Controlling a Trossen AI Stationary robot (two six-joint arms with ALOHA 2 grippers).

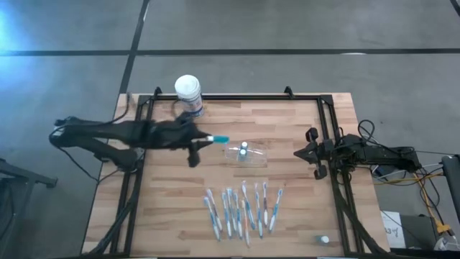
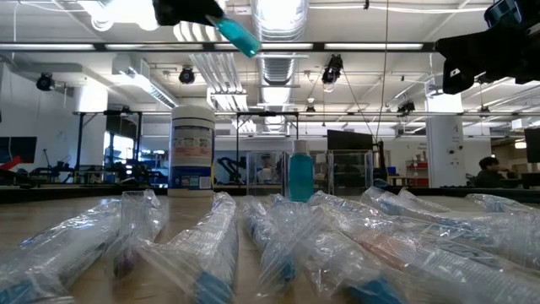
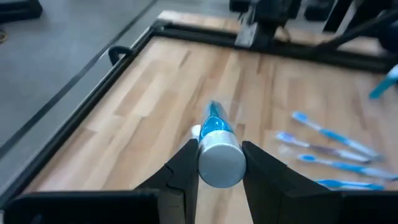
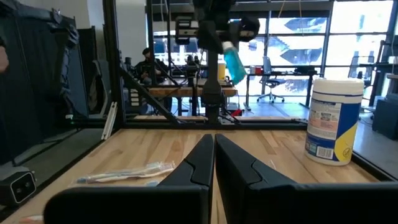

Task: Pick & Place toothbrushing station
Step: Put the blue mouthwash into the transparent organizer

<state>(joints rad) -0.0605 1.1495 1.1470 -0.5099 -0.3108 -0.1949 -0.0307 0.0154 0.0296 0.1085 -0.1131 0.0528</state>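
Glinting clear toothbrushing station mid-table; left gripper clamping blue-and-white tube.

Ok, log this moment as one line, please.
left gripper: shut on blue tube, raised beside clear holder | right gripper: shut, waiting at right table edge | wrapped toothbrushes: on table

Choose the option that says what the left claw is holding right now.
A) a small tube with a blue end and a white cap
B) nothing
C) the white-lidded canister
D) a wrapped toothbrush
A: the left claw is shut on the blue tube, white cap toward the wrist camera; in the high view it sticks out above the clear holder.
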